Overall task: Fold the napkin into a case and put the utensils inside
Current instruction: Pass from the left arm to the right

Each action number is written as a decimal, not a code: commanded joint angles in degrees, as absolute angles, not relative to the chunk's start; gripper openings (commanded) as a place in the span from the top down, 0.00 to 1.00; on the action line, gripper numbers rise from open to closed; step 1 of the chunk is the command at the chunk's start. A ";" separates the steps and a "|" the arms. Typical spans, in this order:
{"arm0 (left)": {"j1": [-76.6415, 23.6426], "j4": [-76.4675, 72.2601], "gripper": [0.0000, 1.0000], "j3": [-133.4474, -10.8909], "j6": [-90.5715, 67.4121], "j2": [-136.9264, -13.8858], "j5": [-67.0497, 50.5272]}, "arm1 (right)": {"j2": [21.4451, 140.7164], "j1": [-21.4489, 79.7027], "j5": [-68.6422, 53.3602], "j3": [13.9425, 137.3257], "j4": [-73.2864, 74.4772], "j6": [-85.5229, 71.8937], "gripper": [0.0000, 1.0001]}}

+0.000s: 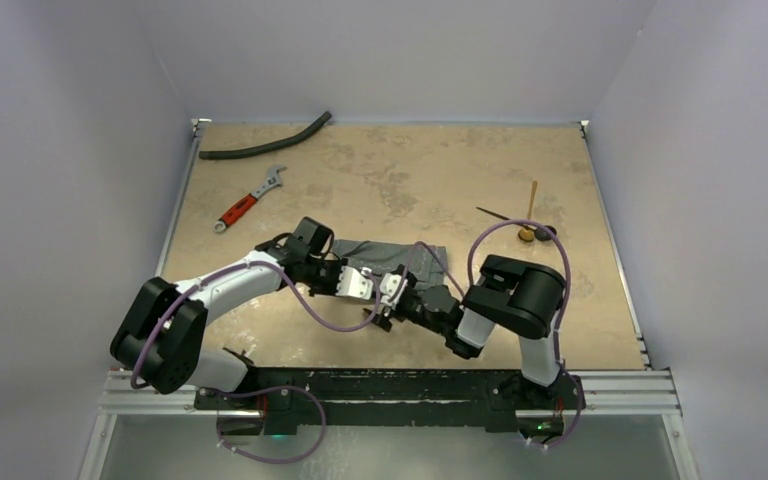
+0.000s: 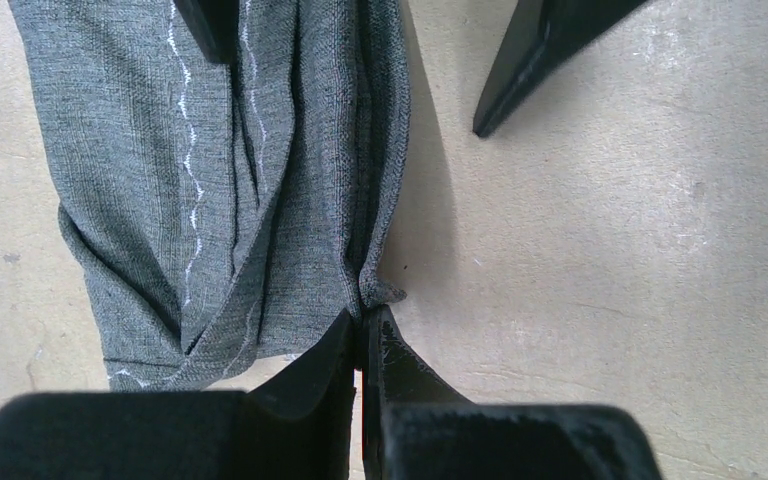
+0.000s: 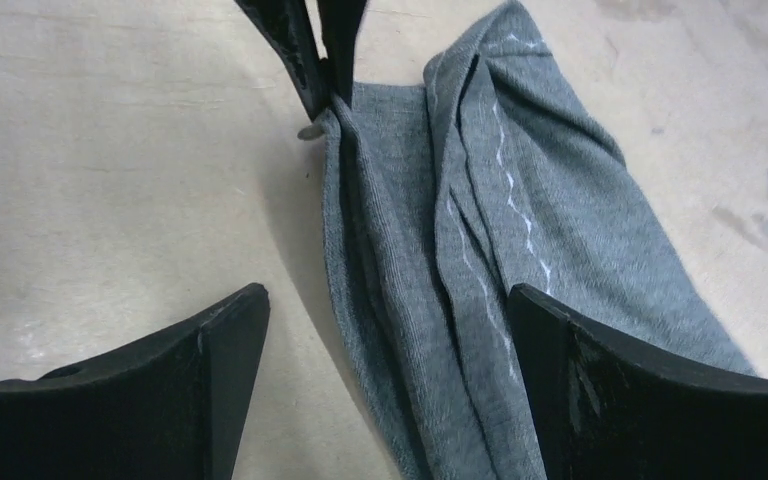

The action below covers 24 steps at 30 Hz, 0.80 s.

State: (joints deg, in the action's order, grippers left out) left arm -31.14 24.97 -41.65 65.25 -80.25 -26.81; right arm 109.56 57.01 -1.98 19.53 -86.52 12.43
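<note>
Lilac walls close around a tan, mottled table (image 1: 410,170), and near its middle, a little toward the near edge, lies the napkin (image 1: 415,256), a grey cloth gathered into long folds with pale wavy stitch lines running along it. The left gripper (image 2: 362,325) is closed tight on one folded edge of the napkin, at the corner where the cloth meets bare table; a small tuft of fabric sticks out beside its tips. Facing it, the right gripper (image 3: 385,290) has its jaws spread wide and holds nothing: one finger hangs over the bare table, the other over the cloth, so that the napkin's edge runs between them. Whether these fingers touch the surface I cannot tell. The utensils (image 1: 530,228) lie well apart from the napkin, toward the far right of the table: a thin black spoon (image 1: 505,217) and a gold piece (image 1: 532,205), with their ends close together; they are too small to say if they touch. At the far left are a red-handled wrench (image 1: 248,205) and, behind it, a curved black hose (image 1: 265,147). From above, both wrists and their purple cables cover the near part of the napkin, so its full outline is hidden.
</note>
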 commanded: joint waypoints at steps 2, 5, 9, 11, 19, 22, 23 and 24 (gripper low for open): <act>-30.74 24.66 1.00 -43.94 63.51 -80.03 -29.79 | 113.56 60.78 4.41 23.28 -103.96 23.21 0.09; -30.75 24.69 1.00 -44.07 63.56 -80.06 -29.73 | 116.38 63.36 7.50 24.51 -106.58 27.54 0.11; -30.73 25.00 1.00 -44.08 63.90 -80.11 -29.41 | 119.19 64.75 11.13 25.25 -111.08 31.89 0.13; -30.67 25.19 1.00 -44.03 63.91 -80.09 -29.23 | 119.54 65.13 11.99 24.68 -112.50 32.37 0.14; -29.17 25.84 1.00 -44.18 63.44 -79.63 -31.08 | 123.75 70.64 15.87 25.39 -120.05 31.69 0.20; -28.20 26.73 1.00 -44.25 64.77 -79.75 -32.58 | 126.03 73.92 17.49 26.58 -119.96 31.67 0.21; -27.81 27.04 1.00 -44.34 65.60 -79.82 -32.93 | 126.59 74.85 17.95 26.63 -119.92 31.97 0.22; -27.55 27.25 1.00 -44.38 66.08 -79.91 -32.99 | 126.91 75.56 18.50 26.56 -119.81 32.31 0.22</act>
State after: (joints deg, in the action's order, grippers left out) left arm -27.05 28.77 -42.15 65.54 -80.16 -29.85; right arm 120.36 70.46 18.98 26.37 -94.70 25.65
